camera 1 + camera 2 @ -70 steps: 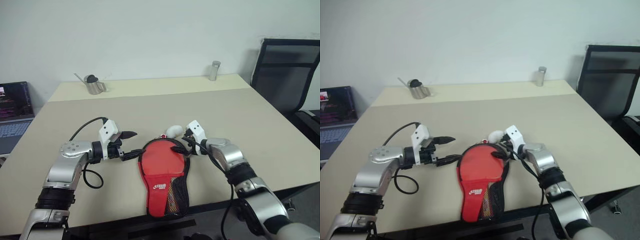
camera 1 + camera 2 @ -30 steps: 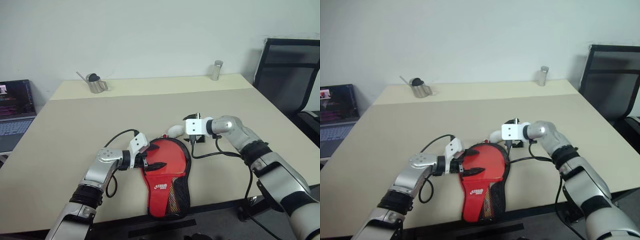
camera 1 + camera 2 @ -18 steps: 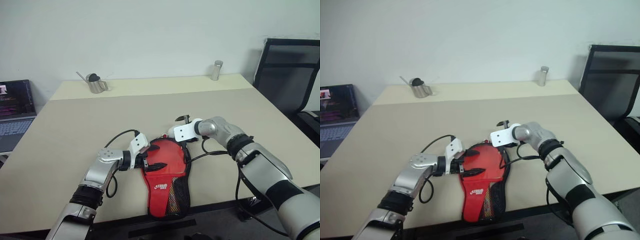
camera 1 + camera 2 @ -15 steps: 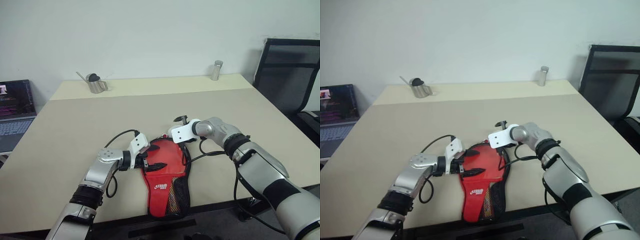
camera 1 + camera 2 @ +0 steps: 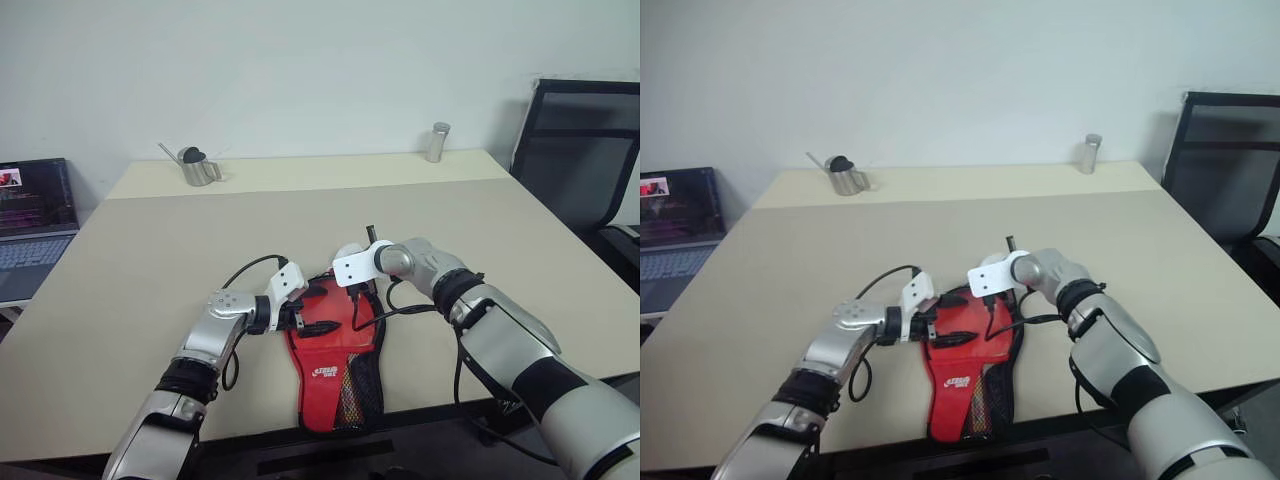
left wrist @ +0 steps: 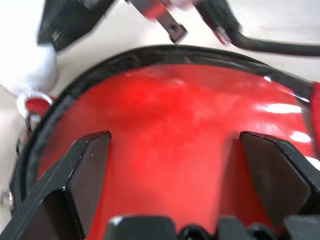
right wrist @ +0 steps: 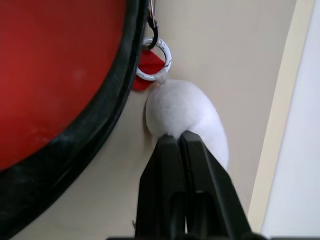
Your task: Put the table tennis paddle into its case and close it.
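A small metal watering can [image 5: 197, 168] stands well beyond the case at the table's [image 5: 520, 240] far left. A metal cylinder [image 5: 434, 142] stands far right. Laptop [image 5: 30, 225] left, black chair [image 5: 580, 150] right.

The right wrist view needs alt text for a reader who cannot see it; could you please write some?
The right gripper, its two black fingers shut, touches a white fluffy pom-pom lying on the beige table. The pom-pom hangs from a small metal ring at the black-edged rim of the red paddle-shaped case.
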Controlling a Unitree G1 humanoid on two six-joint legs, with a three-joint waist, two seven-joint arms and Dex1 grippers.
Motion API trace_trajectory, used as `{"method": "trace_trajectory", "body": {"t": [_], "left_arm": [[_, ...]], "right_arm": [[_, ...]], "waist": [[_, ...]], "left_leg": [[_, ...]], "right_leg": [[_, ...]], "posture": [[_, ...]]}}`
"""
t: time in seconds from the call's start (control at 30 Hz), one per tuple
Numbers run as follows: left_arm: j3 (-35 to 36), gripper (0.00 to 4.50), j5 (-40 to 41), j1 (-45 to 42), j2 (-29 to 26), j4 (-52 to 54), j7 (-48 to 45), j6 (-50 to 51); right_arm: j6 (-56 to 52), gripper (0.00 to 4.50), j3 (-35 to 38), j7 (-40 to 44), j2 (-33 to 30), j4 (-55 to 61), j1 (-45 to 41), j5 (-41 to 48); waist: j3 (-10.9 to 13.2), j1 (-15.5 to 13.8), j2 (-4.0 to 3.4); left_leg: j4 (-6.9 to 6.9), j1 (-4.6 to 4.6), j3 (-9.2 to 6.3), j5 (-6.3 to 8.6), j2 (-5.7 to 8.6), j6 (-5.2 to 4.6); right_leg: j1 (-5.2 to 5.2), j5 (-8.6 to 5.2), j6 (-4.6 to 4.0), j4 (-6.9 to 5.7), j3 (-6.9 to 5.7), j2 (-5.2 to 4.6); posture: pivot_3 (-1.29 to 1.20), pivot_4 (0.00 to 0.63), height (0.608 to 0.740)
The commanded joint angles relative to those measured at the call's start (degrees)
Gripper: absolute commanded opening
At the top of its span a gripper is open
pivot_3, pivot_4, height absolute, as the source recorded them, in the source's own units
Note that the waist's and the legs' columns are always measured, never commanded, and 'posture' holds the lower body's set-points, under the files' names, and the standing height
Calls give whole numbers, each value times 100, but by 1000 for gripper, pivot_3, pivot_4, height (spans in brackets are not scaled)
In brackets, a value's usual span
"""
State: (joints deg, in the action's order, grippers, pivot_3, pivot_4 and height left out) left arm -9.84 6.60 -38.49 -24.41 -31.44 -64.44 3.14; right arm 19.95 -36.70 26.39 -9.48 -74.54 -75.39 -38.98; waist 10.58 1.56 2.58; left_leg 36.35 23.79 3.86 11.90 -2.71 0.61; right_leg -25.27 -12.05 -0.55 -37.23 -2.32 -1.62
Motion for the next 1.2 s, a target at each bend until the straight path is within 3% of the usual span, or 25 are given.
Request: {"method": "trace_trajectory", "body": {"t": [0.03,0.3,0.6,0.7,1.2], "left_arm": [[-177,4500,-248,-167,140,-601,6,-316],[-194,4500,-346,-378,472,-1712,-26,-669],[-179,4500,-373,-244,414,-2069,-248,-778],[-132,4500,-355,-270,426,-2144,-264,-764],[-15,4500,-376,-336,468,-2360,-310,-802]], "right_arm": [[2,64,168,75,-14,119,-69,123],[-8,64,373,409,-244,333,13,286],[-110,64,507,723,-910,1049,509,375],[-173,64,566,984,-1245,1661,882,435],[-1492,64,1300,2375,-2730,5271,2743,955]], "waist": [[-1,2,-1],[-25,3,-21],[-69,5,-48],[-72,2,-51],[-117,22,-107]], "left_leg": [[1,0,0,0,1,0],[9,-4,0,0,3,0],[3,-64,1,1,5,-1],[-7,-104,-3,2,4,-1],[-7,-125,6,3,11,1]], "right_leg": [[0,0,0,-1,0,0],[7,-2,3,-7,-2,1],[64,-18,29,-5,0,2],[111,-19,29,9,-4,2],[120,-20,31,8,1,7]], "posture": [[0,150,740],[0,150,740],[0,150,740],[0,150,740],[0,150,740]]}}
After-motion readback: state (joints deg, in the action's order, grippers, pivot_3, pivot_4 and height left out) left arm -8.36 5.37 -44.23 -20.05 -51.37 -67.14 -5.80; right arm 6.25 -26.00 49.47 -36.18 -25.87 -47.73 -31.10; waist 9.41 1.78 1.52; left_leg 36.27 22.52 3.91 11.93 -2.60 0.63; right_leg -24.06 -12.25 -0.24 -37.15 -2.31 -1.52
